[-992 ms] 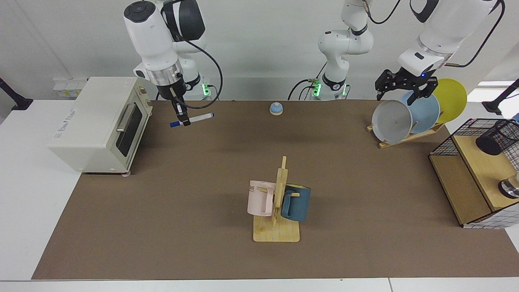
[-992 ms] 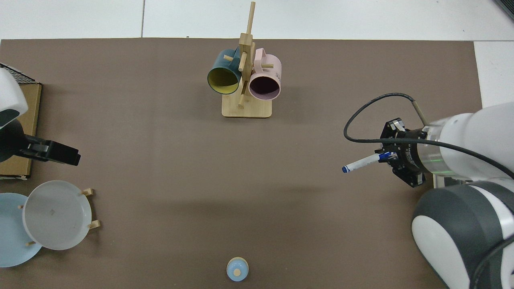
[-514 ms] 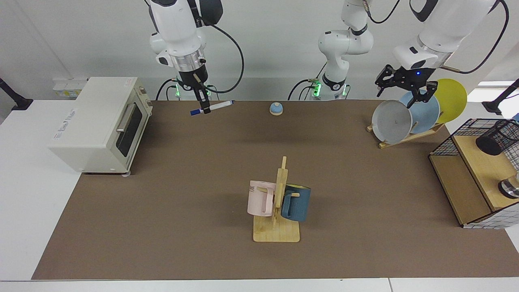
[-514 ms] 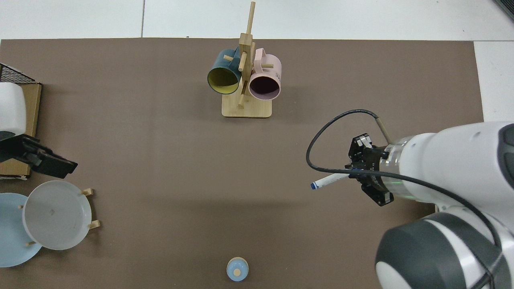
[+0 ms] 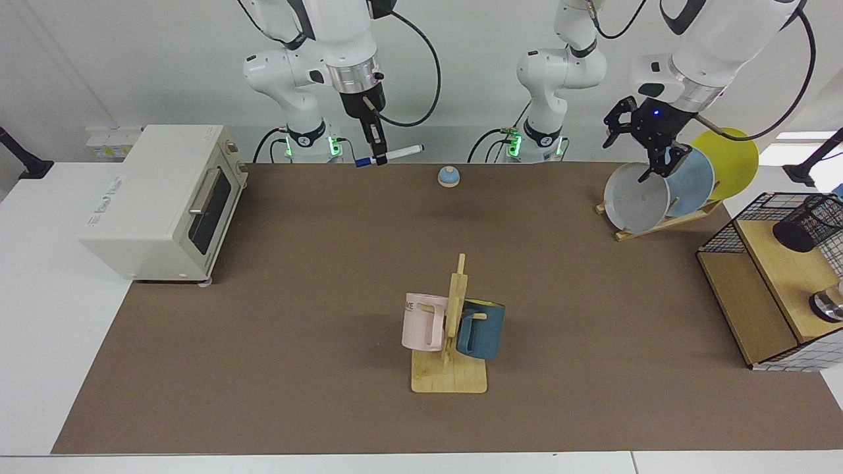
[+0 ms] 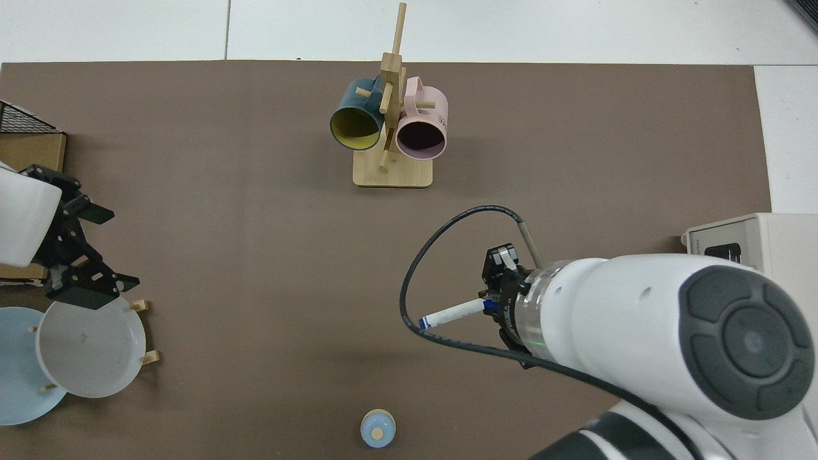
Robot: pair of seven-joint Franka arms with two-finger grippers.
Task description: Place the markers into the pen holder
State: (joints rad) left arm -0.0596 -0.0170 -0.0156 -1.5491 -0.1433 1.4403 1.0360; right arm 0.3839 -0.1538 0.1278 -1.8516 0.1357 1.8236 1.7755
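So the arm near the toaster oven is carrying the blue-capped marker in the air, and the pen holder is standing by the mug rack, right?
Not quite. The pen holder sits on the wire basket's wooden shelf, far from the mug rack, as the facing view shows. The right gripper does hold the marker aloft.

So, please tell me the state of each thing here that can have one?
marker: capped, held level in the air
right gripper: shut on marker
left gripper: open, over the plates
pen holder: lying tipped on basket shelf
toaster oven: door closed
mugs: hanging on rack

Pink mug (image 5: pixel 421 322) shows letters "ME" — toaster oven's (image 5: pixel 158 197) side print unreadable
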